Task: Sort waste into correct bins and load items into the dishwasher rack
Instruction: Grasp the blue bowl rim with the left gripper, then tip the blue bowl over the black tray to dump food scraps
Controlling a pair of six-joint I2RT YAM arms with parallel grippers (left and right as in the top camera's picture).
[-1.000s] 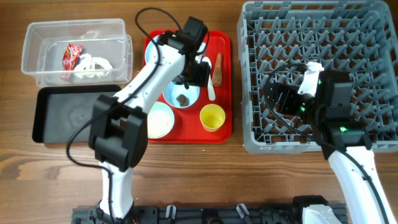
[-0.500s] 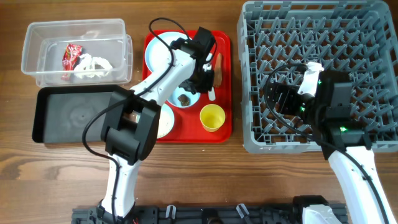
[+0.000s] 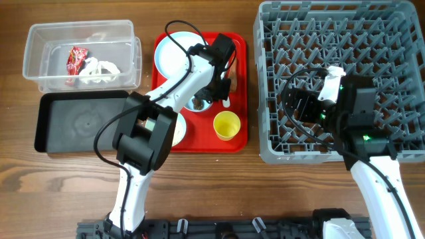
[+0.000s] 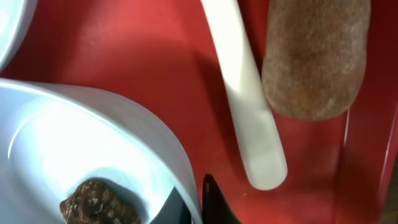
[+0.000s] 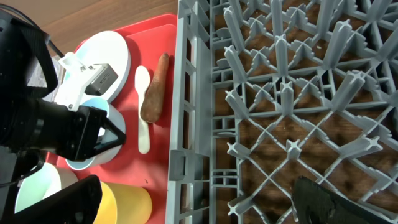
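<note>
The carrot-like stick (image 4: pixel 314 56) lies on the red serving tray (image 4: pixel 124 62) beside the white plastic spoon (image 4: pixel 245 99): light, firm, likely best pinched across its thick middle. The left end effector (image 3: pixel 218 85) is shut on the blue bowl's rim; the right end effector (image 3: pixel 302 106) gapes empty above the dishwasher rack (image 3: pixel 392 26).

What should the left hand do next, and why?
Probably lift the small bowl of brown food and carry it off the red tray. The left hand has just closed on the bowl's rim, the stick lies just beyond the spoon on the red tray, and it is waste not yet binned.
</note>
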